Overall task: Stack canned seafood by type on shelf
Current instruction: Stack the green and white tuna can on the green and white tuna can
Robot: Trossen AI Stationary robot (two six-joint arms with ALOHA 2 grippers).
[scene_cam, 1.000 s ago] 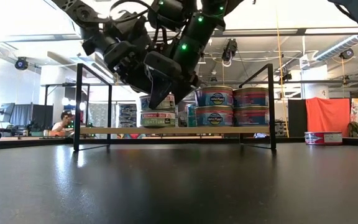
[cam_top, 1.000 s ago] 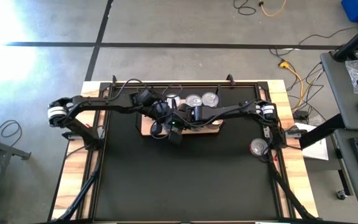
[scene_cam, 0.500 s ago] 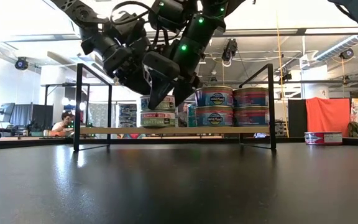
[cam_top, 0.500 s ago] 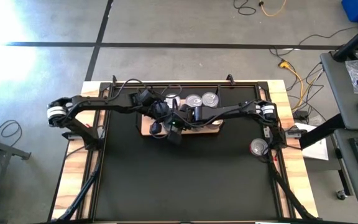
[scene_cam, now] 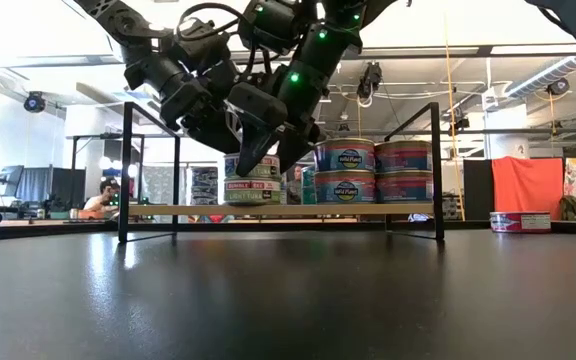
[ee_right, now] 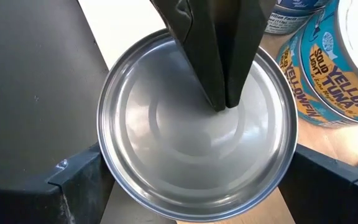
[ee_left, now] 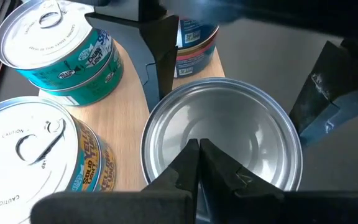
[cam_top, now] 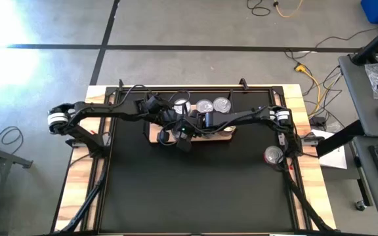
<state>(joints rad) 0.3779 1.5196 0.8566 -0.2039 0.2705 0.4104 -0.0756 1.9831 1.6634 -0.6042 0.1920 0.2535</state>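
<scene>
The light-wood shelf stands on the black mat and carries stacks of canned seafood. A silver-topped can sits on top of another can at the shelf's left end. My right gripper stands wide around this top can. My left gripper is shut, its tips on the can's lid. Two blue-and-red stacks stand to the right of it. Teal cans and a yellow-label can stand behind. My left gripper sets its shut fingertips on the middle of the can's lid. It comes slanting down from the table's left. My right gripper holds the same can by its side wall, one finger at each opposite edge of the rim, slanting down from the right. The can stands upright on the can below.
One loose can lies on the mat near the right arm's base. The shelf's black frame ends rise at both sides. The two arms cross close together over the shelf's left end. The mat's near half lies bare.
My left hand has shifted a little toward the table's left and tipped, while its shut tips stay on the lid. The can and my right gripper have kept their place.
</scene>
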